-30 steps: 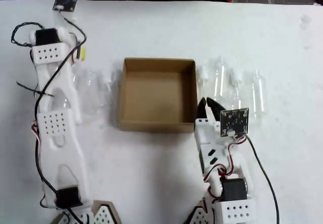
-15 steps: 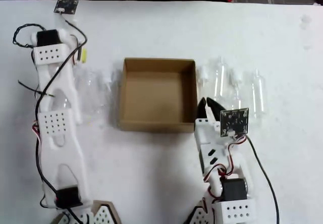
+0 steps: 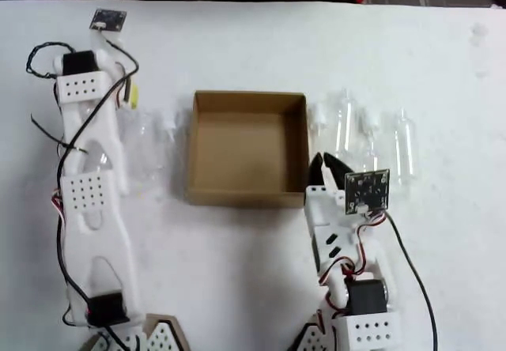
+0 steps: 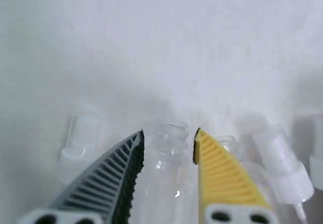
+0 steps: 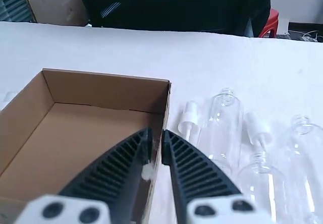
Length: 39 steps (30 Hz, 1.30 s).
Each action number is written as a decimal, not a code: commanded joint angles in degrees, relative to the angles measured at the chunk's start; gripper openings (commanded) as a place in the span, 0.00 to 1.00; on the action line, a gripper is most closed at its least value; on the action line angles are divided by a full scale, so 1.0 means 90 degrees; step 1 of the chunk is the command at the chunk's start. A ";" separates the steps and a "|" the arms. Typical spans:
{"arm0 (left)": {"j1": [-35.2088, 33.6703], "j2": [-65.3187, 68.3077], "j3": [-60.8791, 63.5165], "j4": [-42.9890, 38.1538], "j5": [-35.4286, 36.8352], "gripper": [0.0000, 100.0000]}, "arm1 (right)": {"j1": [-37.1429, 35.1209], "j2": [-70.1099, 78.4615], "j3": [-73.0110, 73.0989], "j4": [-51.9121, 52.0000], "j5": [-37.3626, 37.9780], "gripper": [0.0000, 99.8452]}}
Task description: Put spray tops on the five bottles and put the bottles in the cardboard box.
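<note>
Bottle [image 4: 164, 183] neck between spread left tool [image 4: 169, 144]; spray top [image 4: 282, 166] just beside.

brown cardboard box [image 3: 247, 149], clear bottles [image 3: 405, 147], white spray tops [image 5: 189, 119], left gripper [image 4: 169, 135] grey+yellow ribbed, right gripper [image 5: 157, 132] blk ribbed.

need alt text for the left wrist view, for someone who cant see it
The left claw, one finger grey and one yellow, has its fingers apart on either side of the open neck of a clear bottle with no top on it, over a white table. White spray tops lie loose nearby, beside the neck of a second bottle.
</note>
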<state>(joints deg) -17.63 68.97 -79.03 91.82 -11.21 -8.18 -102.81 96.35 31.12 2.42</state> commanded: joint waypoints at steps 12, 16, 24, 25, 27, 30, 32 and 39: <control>0.0269 -0.0132 -0.0039 -0.0068 -0.0254 0.16 | 0.0073 -0.0024 0.0059 0.0034 0.0049 0.02; 0.0269 -0.0132 -0.0029 -0.0049 -0.0254 0.16 | 0.0073 -0.0024 0.0059 0.0034 0.0049 0.02; 0.0259 0.0181 -0.0039 -0.0068 -0.0400 0.16 | 0.0073 -0.0024 0.0059 0.0034 0.0049 0.02; 0.0259 0.0210 -0.0088 -0.0059 -0.0410 0.15 | 0.0073 -0.0024 0.0059 0.0034 0.0049 0.02; 0.0249 0.0220 -0.0098 -0.0059 -0.0420 0.12 | 0.0073 -0.0024 0.0059 0.0034 0.0049 0.02; 0.0249 0.0151 -0.0098 -0.0049 -0.0420 0.08 | 0.0073 -0.0024 0.0059 0.0034 0.0049 0.02; 0.0259 0.0073 -0.0098 -0.0039 -0.0420 0.07 | 0.0073 -0.0024 0.0059 0.0034 0.0049 0.02; 0.0376 -0.0513 -0.0107 0.0410 -0.0381 0.05 | 0.0073 -0.0024 0.0059 0.0034 0.0049 0.02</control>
<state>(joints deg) -16.04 71.78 -79.03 92.44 -14.37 -8.18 -102.81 96.35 31.12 2.42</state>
